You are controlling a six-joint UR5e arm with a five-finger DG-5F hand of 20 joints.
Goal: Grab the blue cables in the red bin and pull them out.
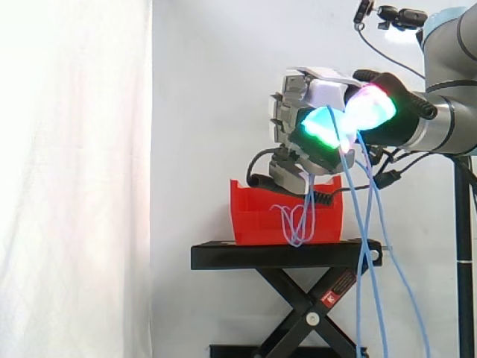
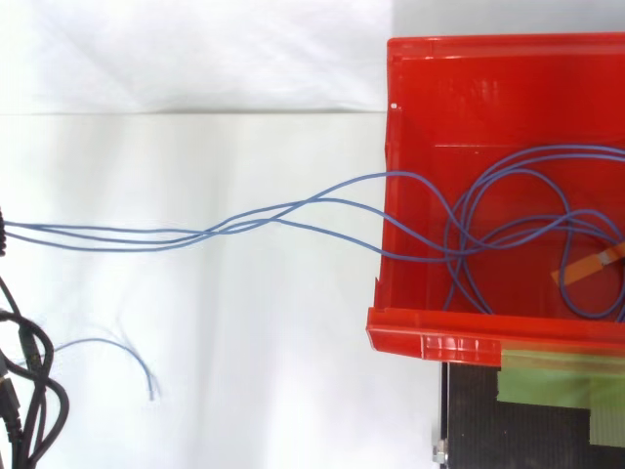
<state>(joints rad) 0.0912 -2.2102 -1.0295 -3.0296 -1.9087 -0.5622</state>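
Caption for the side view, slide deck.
Robot hand pinching thin blue cables above a red plastic bin on a black scissor stand.

Robotics lab, test cell. A plain white curtain (image 1: 74, 149) hangs as backdrop behind the set-up. A grey industrial robot arm (image 1: 451, 112) enters from the right. It carries a fingered robot hand (image 1: 317, 93) with fingertip pads (image 1: 322, 125) glowing cyan and green, curled on thin blue cables (image 1: 367, 246). A small black camera on a jointed mount (image 1: 402, 15) sits above the arm. 1 open red plastic bin (image 1: 253, 216) rests on a black scissor-lift stand (image 1: 298, 298), lab-jack type. From above, strips of green tape (image 2: 547, 381) show on the stand's top beside the bin.
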